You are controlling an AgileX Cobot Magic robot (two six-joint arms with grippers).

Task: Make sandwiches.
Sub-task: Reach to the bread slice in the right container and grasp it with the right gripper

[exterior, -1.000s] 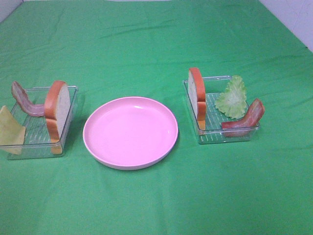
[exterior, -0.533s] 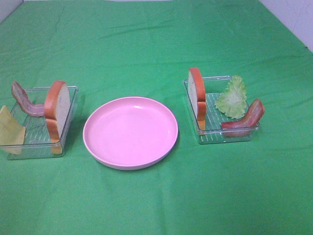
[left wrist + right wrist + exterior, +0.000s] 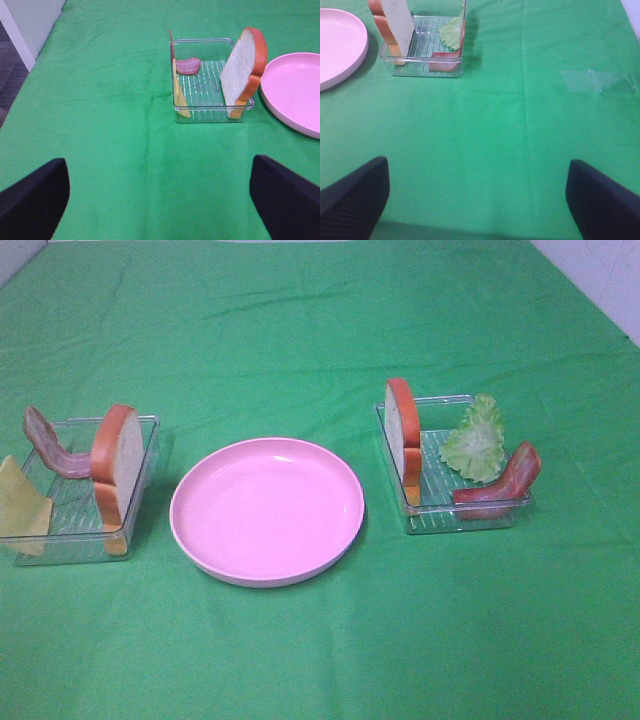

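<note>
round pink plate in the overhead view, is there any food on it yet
No, the round pink plate shows only its bare pink surface, with nothing lying on it.

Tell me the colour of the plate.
The plate is pink; the exterior high view shows it best.

Bread slice (image 3: 118,465), bacon (image 3: 52,448), cheese (image 3: 20,505) propped in left tray (image 3: 60,546); second slice (image 3: 402,438), lettuce (image 3: 476,442), second bacon (image 3: 500,485) in right tray (image 3: 450,523)

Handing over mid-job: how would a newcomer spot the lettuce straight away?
From the pink plate at centre, go to the clear tray on its right. The lettuce stands at that tray's far side: the only ruffled, light-green piece, unlike the upright bread slice and the reddish bacon strip.
</note>
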